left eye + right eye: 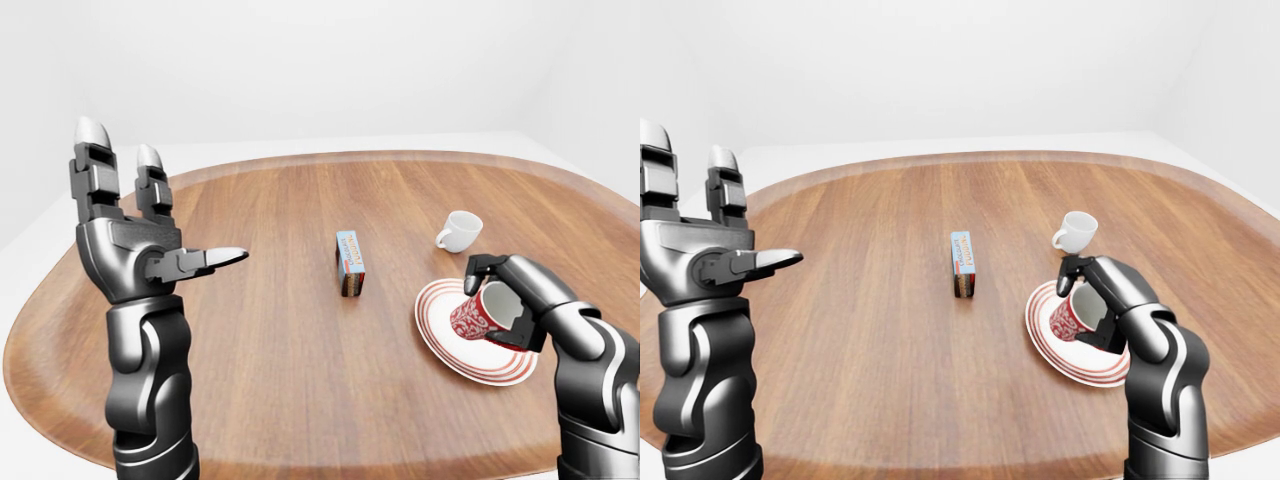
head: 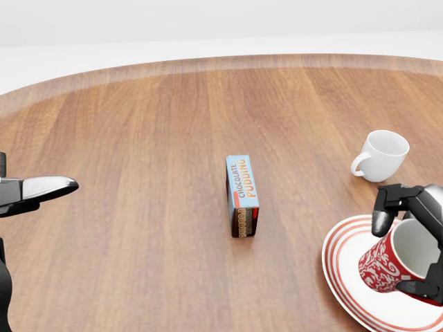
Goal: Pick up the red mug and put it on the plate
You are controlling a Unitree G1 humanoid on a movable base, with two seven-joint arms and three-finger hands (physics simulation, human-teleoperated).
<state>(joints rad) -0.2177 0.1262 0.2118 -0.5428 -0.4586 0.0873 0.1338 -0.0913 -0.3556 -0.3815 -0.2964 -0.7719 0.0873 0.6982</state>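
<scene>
Right hand (image 1: 505, 300) is wrapped around the red mug (image 1: 472, 317), fingers pinching its rim and wall; the mug hangs tilted, mouth turned toward the hand, over the plate (image 1: 447, 335). Whether its base touches the plate cannot be told from these views. Left hand (image 1: 130, 235) stands raised and spread, holding nothing, well apart from the work.

Assessment: the mug appears rigid glazed ceramic, moderately light, with a smooth and likely slippery surface; it will not deform under grip and would probably chip or roll if dropped tilted. The current hold across rim and body looks adequate; a grip lower on the wall would resist slipping better. It needs righting before release.

A white cup (image 2: 383, 155) sits just beyond the plate; a chocolate pudding box (image 2: 242, 195) lies mid-table (image 2: 138, 138), clear of the placement.
</scene>
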